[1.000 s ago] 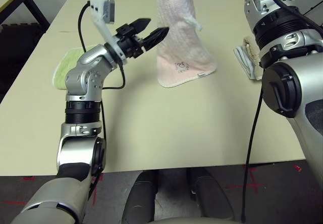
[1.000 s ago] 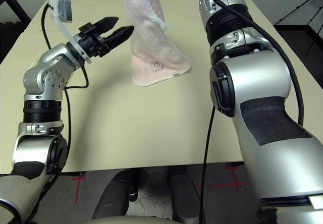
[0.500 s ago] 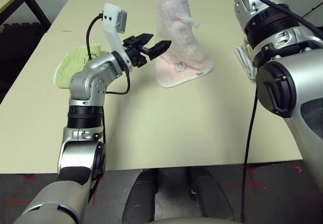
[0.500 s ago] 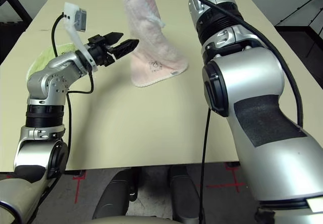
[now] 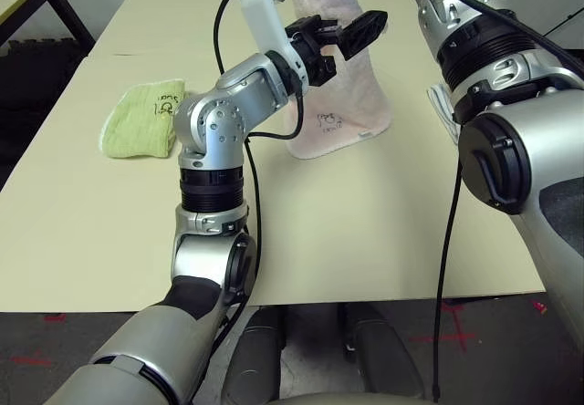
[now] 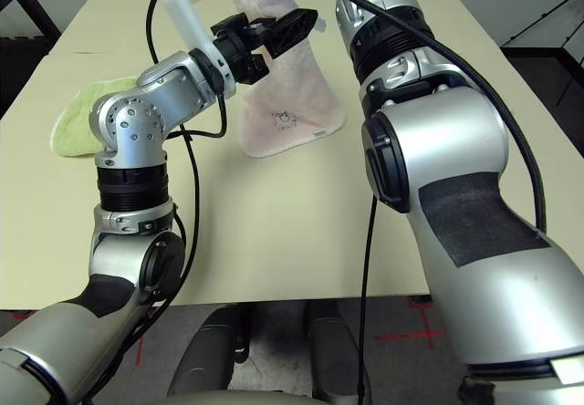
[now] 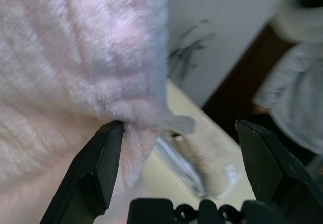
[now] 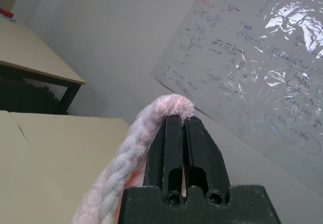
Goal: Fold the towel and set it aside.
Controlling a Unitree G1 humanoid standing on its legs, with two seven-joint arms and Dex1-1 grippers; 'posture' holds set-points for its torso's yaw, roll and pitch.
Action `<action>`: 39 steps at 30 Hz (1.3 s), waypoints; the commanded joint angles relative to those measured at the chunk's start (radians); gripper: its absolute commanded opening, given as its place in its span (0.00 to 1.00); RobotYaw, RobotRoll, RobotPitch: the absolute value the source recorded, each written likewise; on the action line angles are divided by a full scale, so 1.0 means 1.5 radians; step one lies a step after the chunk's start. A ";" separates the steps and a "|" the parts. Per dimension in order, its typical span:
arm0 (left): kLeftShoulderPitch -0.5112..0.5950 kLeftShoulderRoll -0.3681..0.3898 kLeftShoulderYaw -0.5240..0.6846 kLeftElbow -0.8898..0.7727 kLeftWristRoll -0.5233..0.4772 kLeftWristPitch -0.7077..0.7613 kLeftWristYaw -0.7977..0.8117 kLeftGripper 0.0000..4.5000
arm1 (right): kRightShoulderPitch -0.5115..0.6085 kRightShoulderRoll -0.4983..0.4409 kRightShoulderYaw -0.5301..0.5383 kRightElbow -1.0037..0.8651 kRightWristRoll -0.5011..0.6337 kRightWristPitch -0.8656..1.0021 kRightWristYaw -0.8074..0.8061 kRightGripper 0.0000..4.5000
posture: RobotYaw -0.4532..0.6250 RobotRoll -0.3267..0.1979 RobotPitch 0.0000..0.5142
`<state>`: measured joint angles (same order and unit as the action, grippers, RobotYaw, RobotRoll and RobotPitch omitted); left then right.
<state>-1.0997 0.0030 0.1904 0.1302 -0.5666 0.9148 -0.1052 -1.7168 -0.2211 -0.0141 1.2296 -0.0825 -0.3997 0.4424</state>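
Over the middle of the table (image 5: 301,241) hung the towel (image 5: 342,104), pale pink terry drawn up into a long drape, its lower end spread on the tabletop with the white scalloped trim and the small dark embroidered figure facing the robot. Its top end was pinched in the right gripper (image 8: 182,128), whose two black fingers were pressed flat together with a fold of the pink cloth looped over their tips (the rest trailed down beside them like a thick rope). The right arm (image 6: 401,49) reached up out of the head views, so the grip itself could be read from the wrist view.

Against the hanging part, well above the table, stood the left gripper (image 5: 342,36), its fingers spread wide and holding nothing. One finger (image 7: 96,168) lay against the side edge of the pink cloth and the other stood clear of it in open air; whether the first truly touched the terry I could not quite tell, the cloth being blurred so close up.

Off to the robot's left lay a lime-green folded towel (image 5: 139,119) flat on the table, well apart from the pink one. Another folded cloth (image 5: 444,109), pale with a white edge, lay on the right, partly hidden by the right arm.
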 commanded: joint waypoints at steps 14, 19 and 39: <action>0.002 0.159 -0.012 0.314 0.174 -0.150 0.010 1.00 | 0.000 -0.074 -0.024 -0.023 0.026 0.004 0.025 0.01 | 0.46 0.62 0.31; 0.015 0.232 -0.028 0.353 0.200 -0.178 -0.067 1.00 | 0.007 -0.114 -0.021 -0.020 0.015 0.008 0.023 0.01 | 0.45 0.62 0.32; -0.016 0.101 -0.099 0.210 0.252 -0.227 -0.116 1.00 | -0.003 -0.093 -0.014 -0.039 0.015 0.051 0.030 0.01 | 0.49 0.62 0.31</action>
<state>-1.1261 0.1772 0.0402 0.4298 -0.2270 0.5872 -0.3756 -1.7059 -0.3591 -0.0314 1.1891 -0.0626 -0.3344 0.4956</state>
